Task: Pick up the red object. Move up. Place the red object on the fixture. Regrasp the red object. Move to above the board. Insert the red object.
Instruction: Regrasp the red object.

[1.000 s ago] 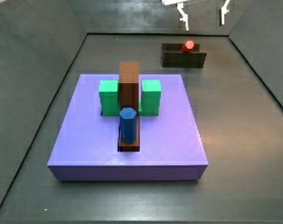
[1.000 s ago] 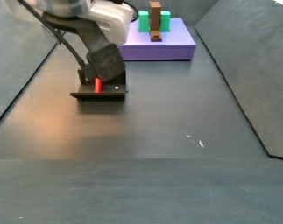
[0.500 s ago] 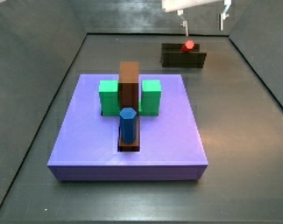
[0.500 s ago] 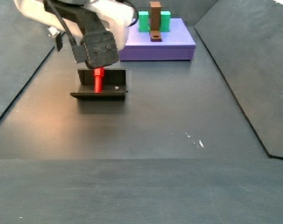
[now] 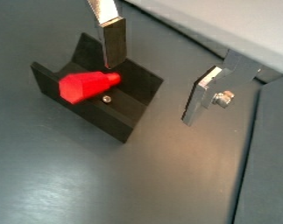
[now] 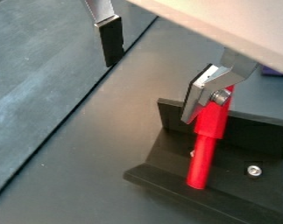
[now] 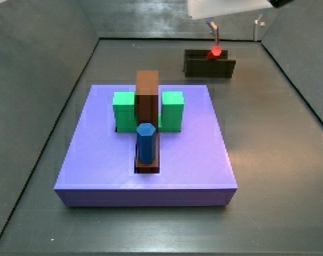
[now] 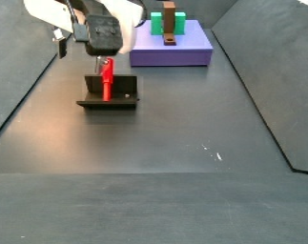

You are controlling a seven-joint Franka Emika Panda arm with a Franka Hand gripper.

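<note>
**Red peg lies slanted in the fixture**

On the dark floor, well away from the board (image 7: 146,140), we see the fixture (image 7: 209,67) with the red object (image 7: 216,50) in it. We see the red object (image 8: 107,79) looking long in one side view and short in the other. Its long side slants across the fixture, and its top sticks out above the fixture (image 8: 109,98) walls. In a wrist view the red object (image 6: 206,144) looks like a long thin stick with its lower end down in the fixture (image 6: 217,175). In a wrist view we look almost straight down on it, so the red object (image 5: 88,84) looks short, with a wide end and a thin end.

We see the gripper (image 6: 161,59) right over the fixture. Its fingers are spread wide apart. One finger (image 6: 208,93) is just beside the top of the red object, and we cannot tell if it touches. One finger (image 6: 107,37) is off to the side, with nothing near it. Nothing is pinched between them. In a side view the gripper (image 8: 95,40) hangs just above the top of the red object.

On the board stand two green blocks (image 7: 126,110), a brown bar (image 7: 148,93) and a blue peg (image 7: 146,143).
</note>
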